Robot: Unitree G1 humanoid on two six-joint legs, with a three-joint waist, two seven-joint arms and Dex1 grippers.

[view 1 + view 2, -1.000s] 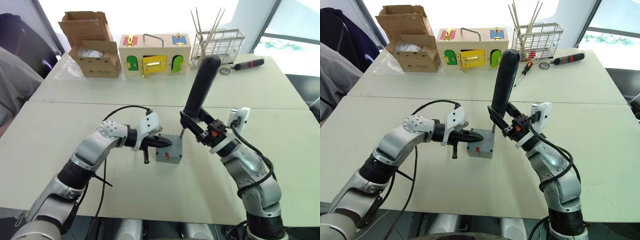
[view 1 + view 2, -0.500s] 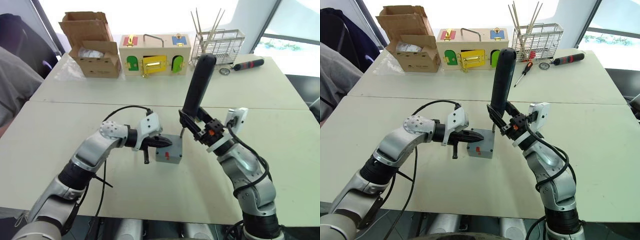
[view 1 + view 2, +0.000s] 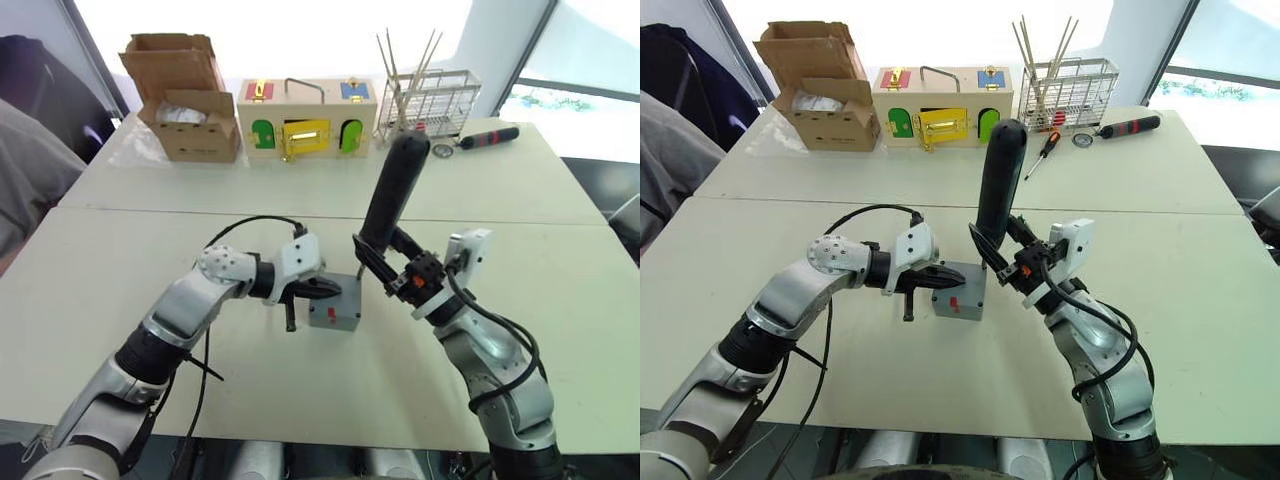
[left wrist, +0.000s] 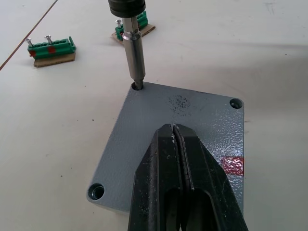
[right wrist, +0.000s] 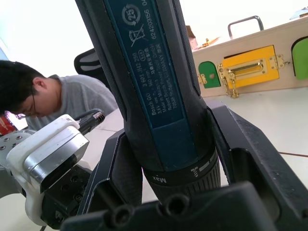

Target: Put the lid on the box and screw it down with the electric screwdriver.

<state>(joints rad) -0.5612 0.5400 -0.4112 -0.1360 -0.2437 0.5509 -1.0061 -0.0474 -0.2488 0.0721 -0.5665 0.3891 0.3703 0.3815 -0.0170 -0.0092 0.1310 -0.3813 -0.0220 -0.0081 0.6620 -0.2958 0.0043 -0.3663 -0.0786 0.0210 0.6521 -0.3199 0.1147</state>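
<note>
The grey lid [image 4: 178, 139] sits square on the box [image 3: 333, 314] near the middle of the front table [image 3: 560, 330], its corner holes showing in the left wrist view. The metal bit of the electric screwdriver [image 3: 392, 193] stands in one far corner hole, the tool rising almost upright with a slight lean. The right gripper [image 3: 385, 265] clamps the black barrel low down, its two fingers pinching the tool from either side. The left gripper [image 4: 179, 159], fingers pressed together with nothing between them, rests its tips on top of the lid, holding it down.

The risks here look plain. If the tilted tool is driven as it stands, the bit may ride out of the screw head or jam the screw crooked in its thread. Since the left gripper only presses from above and does not grasp the box, the turning force could spin or slide the box on the smooth table, or shift the lid off its holes. Two other corner holes in view look empty, so the lid has little else pinning it.

Two green screw strips [image 4: 52, 48] lie just past the box. At the back of the far table stand a cardboard box [image 3: 185, 98], a wooden latch box [image 3: 307, 115] and a wire rack [image 3: 425, 100].
</note>
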